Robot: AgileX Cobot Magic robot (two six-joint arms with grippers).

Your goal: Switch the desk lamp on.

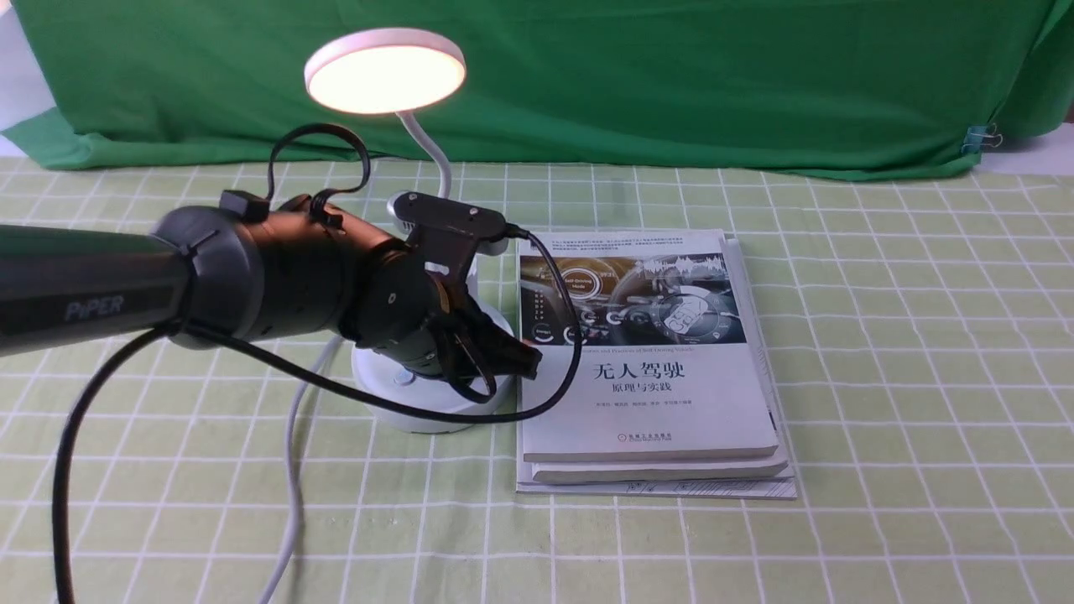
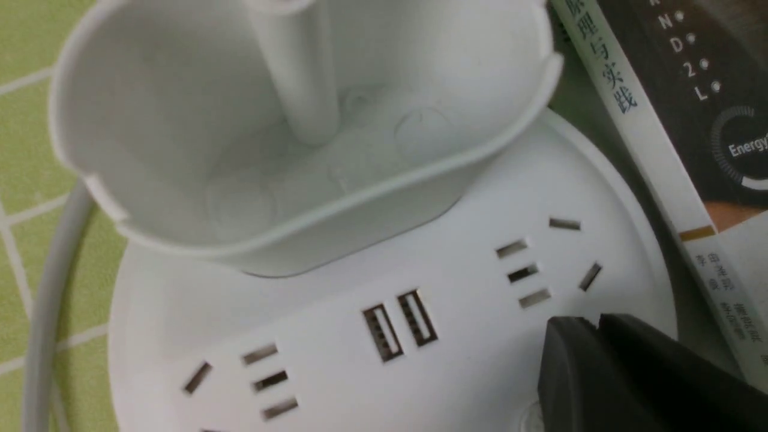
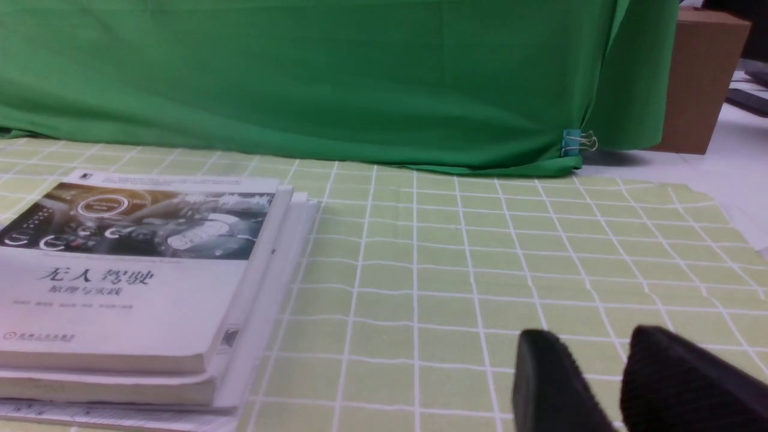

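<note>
I find the desk lamp (image 1: pixel 411 394) standing left of centre in the front view, its disc head (image 1: pixel 386 77) glowing at the upper left, so I judge the switching-on accomplished. My left end effector (image 2: pixel 570 327), fingertips closed together with nothing between them, is at the lamp base (image 2: pixel 336 324) over a partly hidden round button (image 2: pixel 531 418); contact cannot be confirmed, and only lifting clear appears outstanding.
</note>
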